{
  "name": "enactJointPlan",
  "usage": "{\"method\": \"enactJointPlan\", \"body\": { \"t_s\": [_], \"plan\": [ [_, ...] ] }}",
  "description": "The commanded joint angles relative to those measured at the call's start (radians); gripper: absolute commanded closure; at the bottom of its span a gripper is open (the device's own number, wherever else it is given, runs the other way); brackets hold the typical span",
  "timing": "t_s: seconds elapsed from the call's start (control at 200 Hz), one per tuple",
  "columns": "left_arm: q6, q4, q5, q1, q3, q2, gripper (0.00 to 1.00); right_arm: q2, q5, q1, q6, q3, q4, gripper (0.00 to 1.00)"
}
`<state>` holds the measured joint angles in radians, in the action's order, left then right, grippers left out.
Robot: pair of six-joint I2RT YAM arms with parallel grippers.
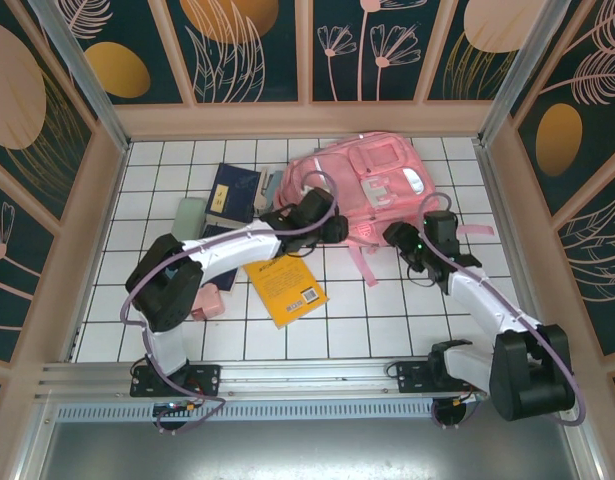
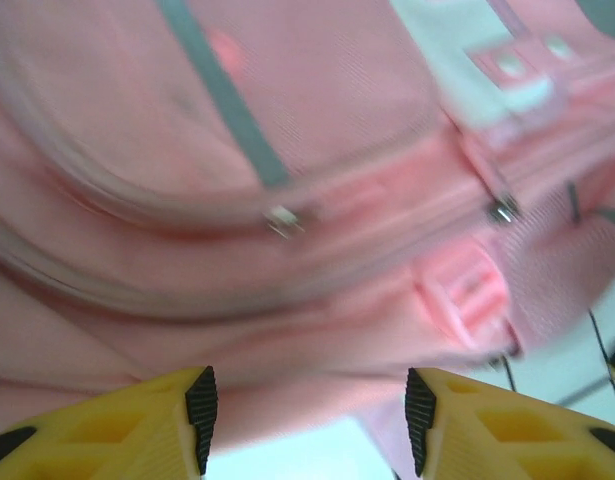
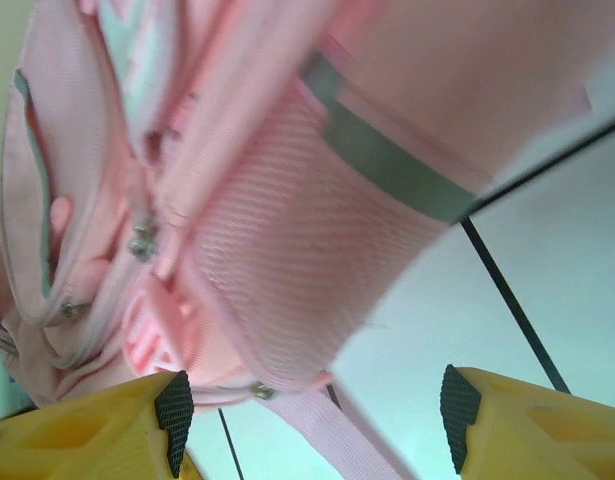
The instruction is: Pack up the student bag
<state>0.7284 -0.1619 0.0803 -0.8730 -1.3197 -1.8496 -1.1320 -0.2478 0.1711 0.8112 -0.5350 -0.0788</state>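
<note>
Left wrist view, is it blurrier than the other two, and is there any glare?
Left wrist: the student bag is smeared by motion blur and its zipper pull is streaked, while the yellow fingers are crisp. Right wrist: milder softness, with the mesh pocket weave readable. Top external: sharp and evenly lit, with soft shadows on the tiled table and no strong glare.

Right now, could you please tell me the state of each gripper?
Left gripper: open, holding nothing, facing the student bag.
Right gripper: open, holding nothing, also at the bag.
</note>
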Motion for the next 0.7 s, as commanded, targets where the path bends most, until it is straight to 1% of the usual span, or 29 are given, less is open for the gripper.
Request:
{"method": "enactJointPlan", "body": {
  "t_s": [0.0,0.075,0.16,0.235,0.345,0.405,0.605,0.695],
  "plan": [
    [-0.041,0.061,0.03,-0.06,0.027,0.054,0.49,0.016,-0.142,-0.028,0.112,0.059,0.172,0.31],
    [-0.049,0.088,0.015,-0.087,0.057,0.049,0.5,0.005,-0.163,-0.039,0.154,0.095,0.252,0.31],
    [-0.056,0.129,-0.014,-0.108,0.089,0.035,0.58,-0.02,-0.187,-0.052,0.185,0.12,0.346,0.32],
    [-0.071,0.153,-0.017,-0.126,0.102,0.016,0.59,-0.047,-0.191,-0.059,0.2,0.124,0.395,0.32],
    [-0.077,0.173,-0.016,-0.14,0.095,-0.021,0.61,-0.096,-0.197,-0.064,0.201,0.115,0.424,0.34],
    [-0.081,0.189,-0.023,-0.143,0.085,-0.043,0.66,-0.119,-0.202,-0.067,0.197,0.11,0.437,0.36],
    [-0.081,0.225,-0.018,-0.147,0.037,-0.124,0.67,-0.176,-0.169,-0.075,0.176,0.086,0.436,0.37],
    [-0.083,0.247,-0.025,-0.147,0.024,-0.15,0.67,-0.209,-0.182,-0.082,0.182,0.085,0.465,0.41]
  ]
}}
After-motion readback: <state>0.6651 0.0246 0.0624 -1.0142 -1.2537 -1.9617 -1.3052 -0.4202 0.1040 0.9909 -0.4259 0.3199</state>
